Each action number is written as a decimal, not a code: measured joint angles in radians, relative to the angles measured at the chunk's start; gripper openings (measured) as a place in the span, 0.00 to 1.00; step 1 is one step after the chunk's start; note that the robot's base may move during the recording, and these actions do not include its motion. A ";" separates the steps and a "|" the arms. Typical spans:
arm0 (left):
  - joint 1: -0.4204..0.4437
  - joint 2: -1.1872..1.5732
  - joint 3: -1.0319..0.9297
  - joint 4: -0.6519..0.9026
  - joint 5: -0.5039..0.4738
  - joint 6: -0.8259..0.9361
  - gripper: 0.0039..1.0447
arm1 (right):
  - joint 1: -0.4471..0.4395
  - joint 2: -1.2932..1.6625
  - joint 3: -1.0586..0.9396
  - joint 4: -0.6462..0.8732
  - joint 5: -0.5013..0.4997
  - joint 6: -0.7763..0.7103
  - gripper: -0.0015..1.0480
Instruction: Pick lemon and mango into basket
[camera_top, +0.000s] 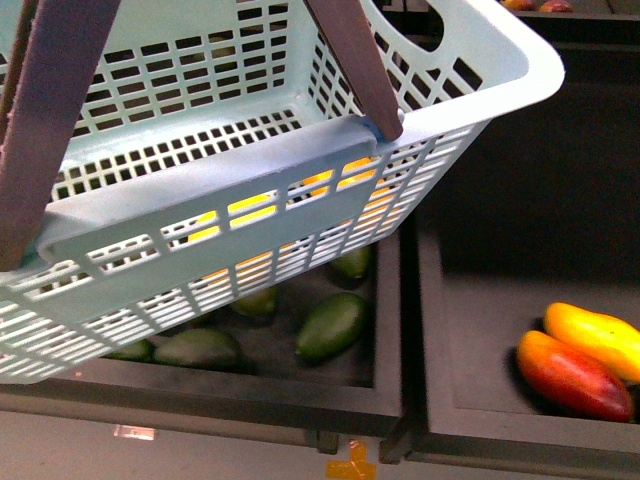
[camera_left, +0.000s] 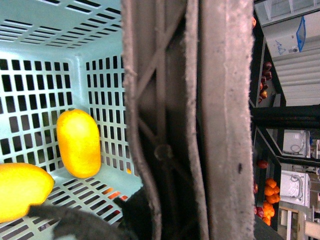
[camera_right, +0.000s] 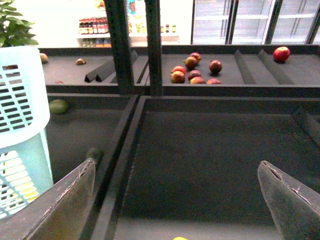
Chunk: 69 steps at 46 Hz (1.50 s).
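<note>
1. Teal slotted plastic fills most of my front view: the basket (camera_top: 300, 170) hangs tilted above the dark bins, one brown handle (camera_top: 355, 65) crossing its rim and another at the far left edge.
2. Through the basket's near wall I see yellow-orange patches, so fruit lies inside against that wall.
3. My left wrist view looks into the basket (camera_left: 45, 30): the mango (camera_left: 78, 142) leans against the slotted wall, and the lemon (camera_left: 22, 190) lies on the floor just beside it.
4. My left hand's fingers (camera_left: 225, 125) show only at the bottom of that view, pressed together on a brown strip that looks like the basket's handle; I cannot see the whole grip.
5. My right hand (camera_right: 175, 200) stands wide open and holds nothing, its two fingers (camera_right: 60, 210) spread over a dark bin (camera_right: 215, 165).
6. Below the basket, the left bin (camera_top: 300, 395) holds several dark green oval fruits (camera_top: 330, 326).
7. To the right, another bin (camera_top: 500, 440) holds a red mango (camera_top: 572, 375) touching an orange-yellow one (camera_top: 597, 338).
8. In the right wrist view, red apples (camera_right: 192, 70) lie in a far bin behind two dark posts.
</note>
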 joint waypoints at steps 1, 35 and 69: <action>0.000 0.000 0.000 0.000 0.000 0.000 0.13 | 0.000 0.000 0.000 0.000 0.001 0.000 0.92; 0.001 0.001 0.000 0.000 0.006 -0.003 0.13 | 0.000 0.000 0.000 0.000 0.000 0.000 0.92; 0.181 0.640 0.548 0.113 -0.575 -0.430 0.13 | -0.003 -0.001 0.000 0.000 -0.002 0.000 0.92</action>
